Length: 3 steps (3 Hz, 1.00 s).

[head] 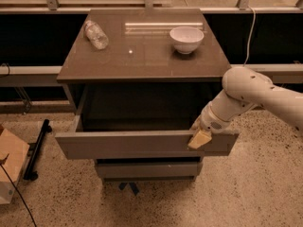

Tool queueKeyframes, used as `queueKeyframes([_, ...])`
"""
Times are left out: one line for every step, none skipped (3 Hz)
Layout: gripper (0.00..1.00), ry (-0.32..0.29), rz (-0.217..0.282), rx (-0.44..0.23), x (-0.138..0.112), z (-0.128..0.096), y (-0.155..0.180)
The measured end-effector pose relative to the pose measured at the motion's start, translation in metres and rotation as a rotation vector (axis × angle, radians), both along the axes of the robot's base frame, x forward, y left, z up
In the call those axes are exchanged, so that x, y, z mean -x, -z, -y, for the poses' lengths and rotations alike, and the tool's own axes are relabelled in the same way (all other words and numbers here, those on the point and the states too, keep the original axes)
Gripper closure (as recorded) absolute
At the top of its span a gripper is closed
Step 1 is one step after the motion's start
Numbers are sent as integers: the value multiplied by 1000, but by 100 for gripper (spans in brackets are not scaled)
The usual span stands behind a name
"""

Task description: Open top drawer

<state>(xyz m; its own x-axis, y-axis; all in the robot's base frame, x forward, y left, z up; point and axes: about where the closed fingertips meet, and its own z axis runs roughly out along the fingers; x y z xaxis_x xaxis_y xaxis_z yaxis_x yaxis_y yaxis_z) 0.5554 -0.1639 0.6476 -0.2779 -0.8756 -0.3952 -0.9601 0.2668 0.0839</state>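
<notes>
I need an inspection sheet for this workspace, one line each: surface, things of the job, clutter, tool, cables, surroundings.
Surface: brown cabinet top, glare streak near the back.
Job's things: top drawer pulled well out; its inside is dark, contents cannot be told.
Clutter: plastic bottle lying at back left; white bowl upright at back right.
Tool: tool at the drawer front's top edge, near its right end.
Cables: white cable hanging at right; dark cable on the floor, lower left.
Surroundings: speckled floor; cardboard box at left.
</notes>
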Motion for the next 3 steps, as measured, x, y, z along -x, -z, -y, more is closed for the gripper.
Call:
queueKeyframes([4,53,-26,-13,25,2,4])
queueKeyframes([0,66,-42,-10,36,4,9])
queueKeyframes([0,51,-44,2,35,2,9])
